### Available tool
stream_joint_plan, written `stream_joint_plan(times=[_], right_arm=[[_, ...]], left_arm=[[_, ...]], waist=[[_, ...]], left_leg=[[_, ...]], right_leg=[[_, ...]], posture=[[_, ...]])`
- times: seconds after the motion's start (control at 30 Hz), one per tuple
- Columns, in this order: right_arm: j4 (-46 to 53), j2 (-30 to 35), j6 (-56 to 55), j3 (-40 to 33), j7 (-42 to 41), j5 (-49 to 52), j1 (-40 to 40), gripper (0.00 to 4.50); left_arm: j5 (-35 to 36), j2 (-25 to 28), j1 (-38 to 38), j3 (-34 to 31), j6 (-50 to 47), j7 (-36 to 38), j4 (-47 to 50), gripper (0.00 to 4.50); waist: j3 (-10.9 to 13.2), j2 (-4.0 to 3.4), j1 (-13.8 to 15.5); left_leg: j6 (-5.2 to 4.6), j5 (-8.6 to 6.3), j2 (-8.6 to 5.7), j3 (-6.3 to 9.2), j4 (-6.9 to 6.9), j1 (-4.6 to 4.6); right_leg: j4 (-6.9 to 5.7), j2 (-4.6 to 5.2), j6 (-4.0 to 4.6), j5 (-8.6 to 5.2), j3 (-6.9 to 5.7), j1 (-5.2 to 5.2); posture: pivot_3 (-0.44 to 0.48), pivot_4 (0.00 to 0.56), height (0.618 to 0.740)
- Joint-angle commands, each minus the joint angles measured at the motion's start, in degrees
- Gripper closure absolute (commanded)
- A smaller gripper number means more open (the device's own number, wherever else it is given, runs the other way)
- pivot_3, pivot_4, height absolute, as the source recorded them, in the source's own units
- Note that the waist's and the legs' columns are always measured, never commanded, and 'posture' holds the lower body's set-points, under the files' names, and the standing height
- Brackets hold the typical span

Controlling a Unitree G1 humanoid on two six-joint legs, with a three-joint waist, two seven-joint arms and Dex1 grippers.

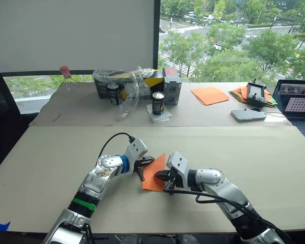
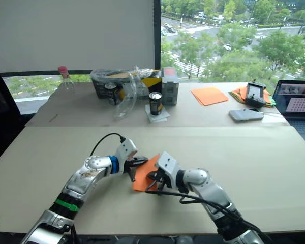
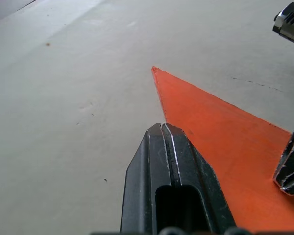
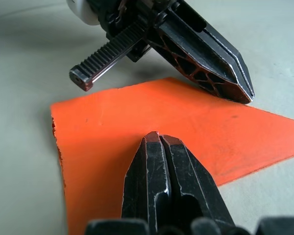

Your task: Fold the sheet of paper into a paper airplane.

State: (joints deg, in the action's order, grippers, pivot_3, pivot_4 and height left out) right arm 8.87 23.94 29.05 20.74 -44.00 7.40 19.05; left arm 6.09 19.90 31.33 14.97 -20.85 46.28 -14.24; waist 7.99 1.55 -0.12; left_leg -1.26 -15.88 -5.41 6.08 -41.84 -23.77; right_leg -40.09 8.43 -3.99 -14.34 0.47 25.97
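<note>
From the head views you see the folded bright orange paper wedge (image 1: pixel 153 174) lying on the beige surface (image 1: pixel 244 152) between both hands. Your left hand (image 3: pixel 162 128), fingers pressed together, touches its edge. Your right hand (image 4: pixel 159 139), likewise closed, presses on it, gripping nothing.

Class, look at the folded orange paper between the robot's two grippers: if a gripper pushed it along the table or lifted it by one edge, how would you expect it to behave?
The orange paper lies thin and flat on the smooth table, so it would probably slide rather than resist. Lifted by one edge, it would likely droop, though its folded layers may stiffen it a little. With both grippers' fingers shut on top of it, it seems easily creased.
</note>
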Motion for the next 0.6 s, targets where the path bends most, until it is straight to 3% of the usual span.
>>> stream_joint_plan(times=[0.03, 0.6], right_arm=[[-1.36, 1.19, 3.09, 0.24, 1.41, -1.77, -1.77, 4.5], [0.98, 0.89, 5.31, -0.91, 4.95, -1.26, -3.93, 4.5]], left_arm=[[-1.0, -2.0, 3.17, 1.03, 3.47, 1.08, -4.37, 4.48], [-2.07, -8.62, 13.6, -1.1, 15.26, 3.03, -21.34, 4.48]], waist=[[0.0, 0.0, 0.03], [0.0, 0.03, 0.61]], left_leg=[[0.0, 0.0, -0.01, 0.0, 0.0, -0.01], [-0.01, 0.0, -0.02, 0.0, -0.02, -0.07]], right_leg=[[0.0, 0.0, 0.0, 0.0, 0.0, 0.0], [0.01, 0.01, -0.02, 0.0, 0.0, 0.04]], posture=[[0.0, 0.15, 0.67], [0.0, 0.15, 0.67]])
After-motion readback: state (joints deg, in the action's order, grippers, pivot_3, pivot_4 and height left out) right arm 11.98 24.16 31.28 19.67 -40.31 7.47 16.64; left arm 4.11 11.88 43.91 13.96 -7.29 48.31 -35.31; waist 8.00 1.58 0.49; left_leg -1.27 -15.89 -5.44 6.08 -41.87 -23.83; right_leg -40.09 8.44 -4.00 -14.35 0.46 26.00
